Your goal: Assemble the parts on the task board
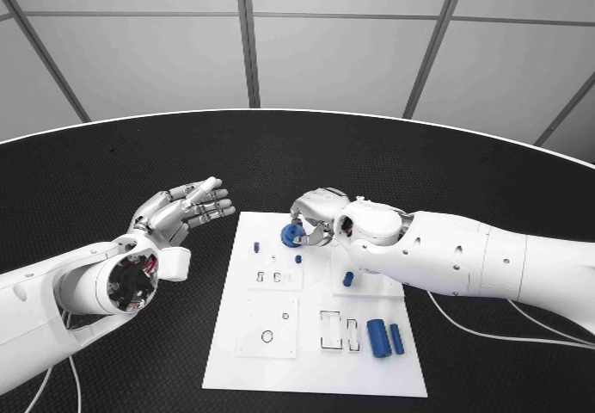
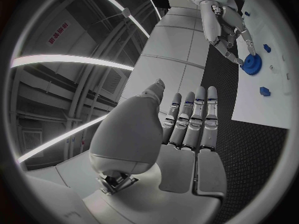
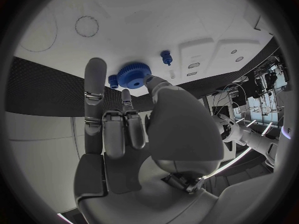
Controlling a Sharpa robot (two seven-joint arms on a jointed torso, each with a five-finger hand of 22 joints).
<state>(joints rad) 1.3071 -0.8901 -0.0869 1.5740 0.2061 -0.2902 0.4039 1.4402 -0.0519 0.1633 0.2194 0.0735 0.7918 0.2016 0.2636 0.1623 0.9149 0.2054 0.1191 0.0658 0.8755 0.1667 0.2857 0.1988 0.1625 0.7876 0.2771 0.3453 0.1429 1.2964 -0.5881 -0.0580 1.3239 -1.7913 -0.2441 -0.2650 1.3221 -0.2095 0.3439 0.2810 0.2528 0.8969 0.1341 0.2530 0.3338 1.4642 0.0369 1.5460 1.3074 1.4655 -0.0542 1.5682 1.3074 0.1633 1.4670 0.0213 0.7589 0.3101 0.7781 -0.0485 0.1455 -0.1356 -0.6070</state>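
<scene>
A: What do the arms look like?
B: Both are glossy white shells. The left arm (image 1: 75, 288) has a round opening at the wrist joint, showing dark works with a touch of red inside. The right arm (image 1: 477, 258) is a thick white casing with small dark screw holes dotted along it.
A: And the hands?
B: The left hand (image 1: 186, 209) and right hand (image 1: 325, 219) are silver metal, with jointed fingers and dark gaps at the joints. Close up, each thumb base is a smooth grey dome, and the palm is flat grey plates.
A: Cables?
B: Thin white ones, trailing at 4 o'clock under the right arm and at 7 o'clock below the left
</scene>
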